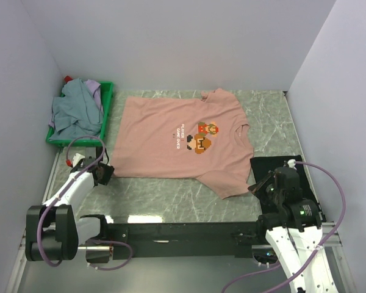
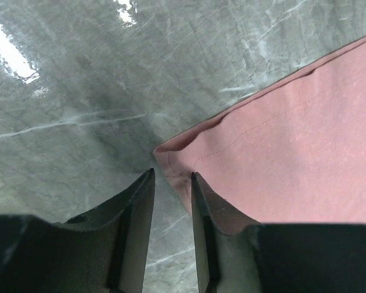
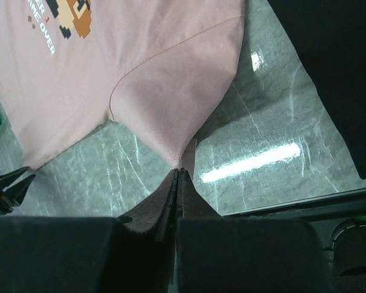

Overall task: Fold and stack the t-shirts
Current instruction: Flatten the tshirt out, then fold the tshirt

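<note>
Currently your right claw [image 3: 178, 177] pinches a sleeve tip of the pink t-shirt [image 1: 165, 140]; left claw [image 2: 172, 174], narrowly parted, sits at its hem corner. Shallow bite there may slip.

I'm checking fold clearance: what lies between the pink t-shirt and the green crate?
Only a narrow strip of bare marble table separates the pink t-shirt from the green crate, seen in the top external view.

White arm links [image 1: 70, 189], black joints [image 1: 49, 235], purple cables [image 1: 330, 175]
</note>
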You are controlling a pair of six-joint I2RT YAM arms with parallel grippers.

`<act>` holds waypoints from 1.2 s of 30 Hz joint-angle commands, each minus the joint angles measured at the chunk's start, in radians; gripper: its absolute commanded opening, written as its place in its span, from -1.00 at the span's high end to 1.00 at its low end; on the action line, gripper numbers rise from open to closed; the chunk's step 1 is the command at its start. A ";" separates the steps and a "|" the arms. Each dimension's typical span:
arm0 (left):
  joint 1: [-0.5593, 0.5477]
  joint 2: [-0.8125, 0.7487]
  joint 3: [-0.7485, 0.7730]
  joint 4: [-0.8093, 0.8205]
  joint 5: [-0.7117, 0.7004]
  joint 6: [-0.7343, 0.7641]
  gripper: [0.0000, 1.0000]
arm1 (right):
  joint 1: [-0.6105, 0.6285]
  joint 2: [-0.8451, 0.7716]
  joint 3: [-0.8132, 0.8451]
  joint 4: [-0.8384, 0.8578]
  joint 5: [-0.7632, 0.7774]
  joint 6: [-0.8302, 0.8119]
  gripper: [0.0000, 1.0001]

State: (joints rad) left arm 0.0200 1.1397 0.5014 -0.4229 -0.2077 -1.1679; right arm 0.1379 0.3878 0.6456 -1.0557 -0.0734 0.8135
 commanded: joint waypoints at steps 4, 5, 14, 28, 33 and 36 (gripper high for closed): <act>-0.003 0.044 0.023 0.082 -0.006 0.004 0.38 | 0.005 0.013 -0.008 0.034 -0.002 -0.007 1.00; -0.003 0.045 0.019 0.101 0.001 0.004 0.46 | 0.005 0.013 -0.008 0.031 -0.002 -0.010 1.00; -0.003 -0.027 0.058 0.079 -0.002 0.043 0.99 | 0.003 0.003 0.034 -0.021 0.014 -0.013 1.00; -0.005 0.363 0.405 0.108 0.080 0.073 0.99 | 0.003 0.589 0.215 0.437 0.070 -0.017 1.00; -0.006 0.469 0.512 0.099 0.093 0.068 0.99 | -0.003 0.773 0.317 0.519 0.090 -0.028 1.00; -0.006 0.512 0.558 0.082 0.090 0.066 0.99 | -0.026 0.850 0.359 0.545 0.077 -0.036 1.00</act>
State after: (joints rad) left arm 0.0174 1.6299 0.9932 -0.3332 -0.1207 -1.1149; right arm 0.1318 1.2022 0.9325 -0.5949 -0.0254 0.7952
